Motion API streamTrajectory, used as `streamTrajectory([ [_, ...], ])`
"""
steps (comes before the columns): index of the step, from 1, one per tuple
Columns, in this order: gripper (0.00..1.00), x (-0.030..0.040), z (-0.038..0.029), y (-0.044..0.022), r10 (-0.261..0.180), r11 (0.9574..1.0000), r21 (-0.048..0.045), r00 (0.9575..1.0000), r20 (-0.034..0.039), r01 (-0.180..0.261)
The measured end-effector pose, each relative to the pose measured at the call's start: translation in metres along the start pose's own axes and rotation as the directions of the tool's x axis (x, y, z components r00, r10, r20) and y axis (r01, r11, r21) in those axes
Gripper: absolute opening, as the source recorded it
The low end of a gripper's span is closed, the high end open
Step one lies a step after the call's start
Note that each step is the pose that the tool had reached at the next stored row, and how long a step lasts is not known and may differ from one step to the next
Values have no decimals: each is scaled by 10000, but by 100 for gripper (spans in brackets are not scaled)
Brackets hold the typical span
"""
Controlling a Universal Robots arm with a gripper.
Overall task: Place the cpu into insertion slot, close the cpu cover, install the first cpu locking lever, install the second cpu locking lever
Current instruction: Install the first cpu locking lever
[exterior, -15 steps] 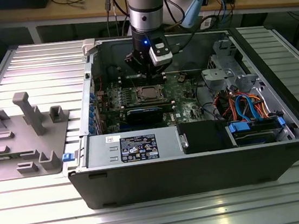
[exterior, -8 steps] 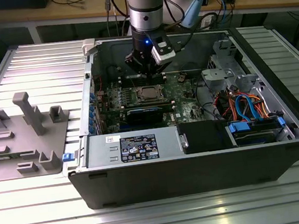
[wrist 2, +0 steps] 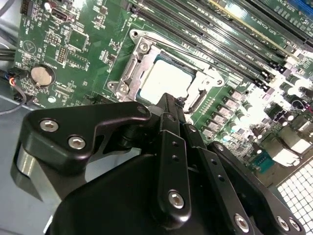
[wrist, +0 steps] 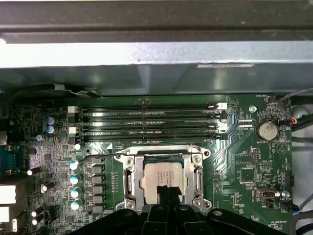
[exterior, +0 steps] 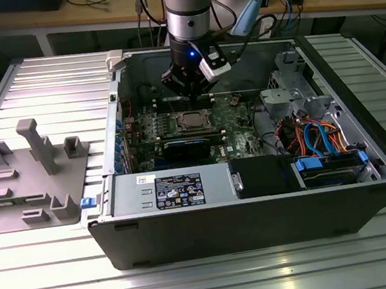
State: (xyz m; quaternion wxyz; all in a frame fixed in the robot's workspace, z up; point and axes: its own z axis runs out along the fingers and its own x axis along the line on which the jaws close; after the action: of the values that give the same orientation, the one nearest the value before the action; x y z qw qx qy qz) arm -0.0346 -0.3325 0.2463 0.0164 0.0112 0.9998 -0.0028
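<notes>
The cpu (wrist: 164,176) lies flat in the insertion slot (wrist: 128,201) on the green board, its silver top showing through the window of the cpu cover (wrist: 133,177). The cover lies down over it. A thin wire lever (wrist: 98,156) runs out sideways from one corner of the socket. My gripper (wrist: 165,190) hangs just above the socket's edge with its black fingers shut together and nothing between them. The second wrist view has the gripper (wrist 2: 175,103) over the rim of the cpu (wrist 2: 168,78) and cover (wrist 2: 139,54). In the exterior view, the gripper (exterior: 193,96) is just behind the cpu (exterior: 191,121).
The board sits deep in an open computer case (exterior: 258,214) with walls all round. Long memory slots (wrist: 146,122) run beside the socket. A black card (exterior: 186,147) and power supply (exterior: 177,189) lie in front, cables and drive cage (exterior: 312,137) at the exterior view's right. A grey fixture (exterior: 28,179) stands outside.
</notes>
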Motion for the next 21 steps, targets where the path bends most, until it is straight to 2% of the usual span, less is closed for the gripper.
streamTrajectory([
  [7, 11, 146, -6, -3, 1, 10000, -48, 10000, -1, -1],
  [10, 11, 190, -31, -4, 17, 10000, -66, 10000, -1, -17],
  [21, 11, 425, -41, -9, 45, 10000, -76, 10000, -3, -45],
])
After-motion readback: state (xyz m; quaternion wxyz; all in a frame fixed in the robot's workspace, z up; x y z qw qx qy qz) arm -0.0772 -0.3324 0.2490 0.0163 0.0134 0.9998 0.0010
